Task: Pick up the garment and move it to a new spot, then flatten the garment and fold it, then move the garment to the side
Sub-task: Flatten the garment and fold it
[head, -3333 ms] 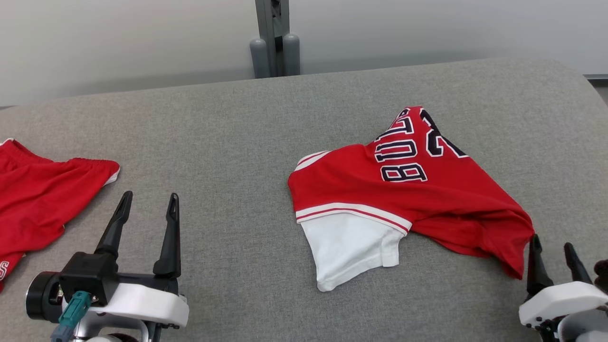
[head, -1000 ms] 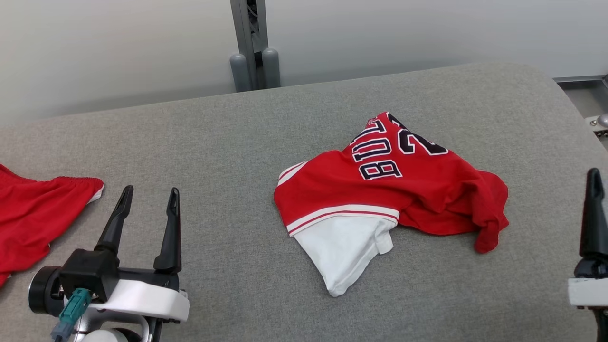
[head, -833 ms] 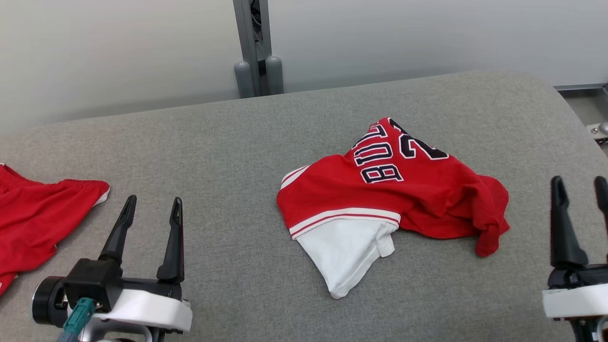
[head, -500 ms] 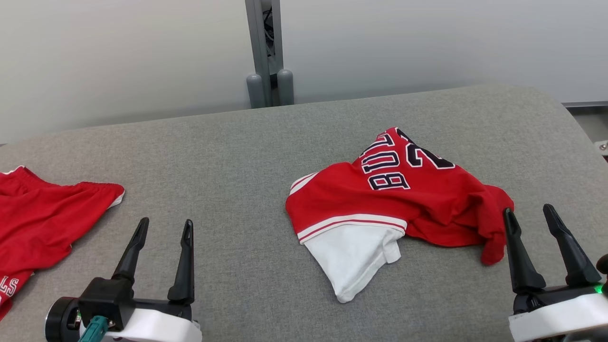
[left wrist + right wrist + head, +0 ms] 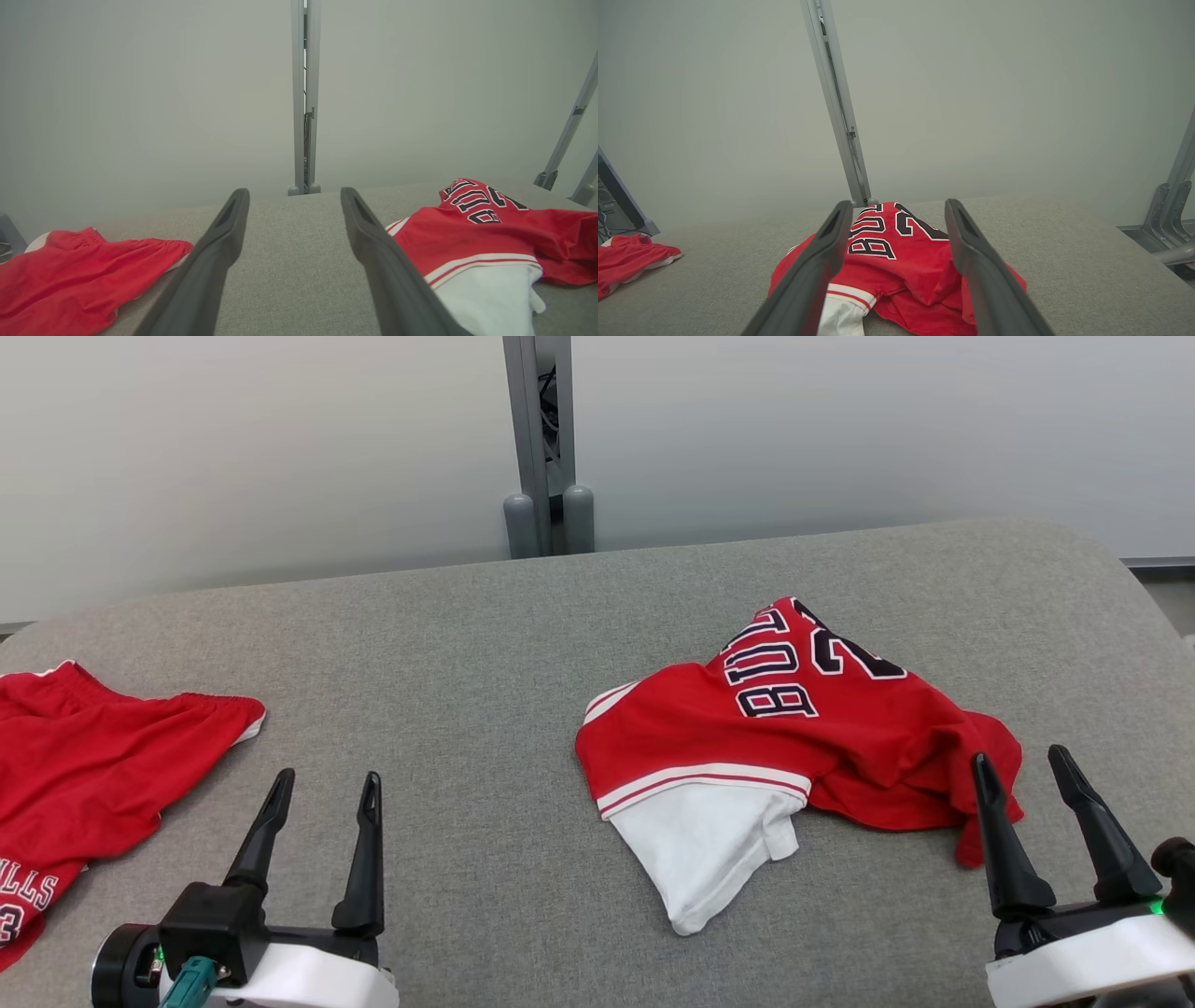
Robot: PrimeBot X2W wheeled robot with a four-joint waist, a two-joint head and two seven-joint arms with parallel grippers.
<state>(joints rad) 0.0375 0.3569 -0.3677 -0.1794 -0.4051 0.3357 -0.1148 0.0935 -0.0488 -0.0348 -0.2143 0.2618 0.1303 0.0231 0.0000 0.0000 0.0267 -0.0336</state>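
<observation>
Right gripper (image 5: 1018,758) is wide open and empty now, jersey (image 5: 822,747) has slumped into a heap near the grey table's (image 5: 448,663) right edge, pale wall (image 5: 840,429) behind.

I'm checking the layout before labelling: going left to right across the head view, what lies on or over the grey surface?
red shorts → left gripper → crumpled red jersey → right gripper

The crumpled red-and-white jersey (image 5: 728,747) ahead-left of the right gripper (image 5: 1018,756) bears dark white-edged "BUL" and "2"; the red fabric shorts (image 5: 84,765) left of the left gripper (image 5: 329,777) show white "LLS".
</observation>
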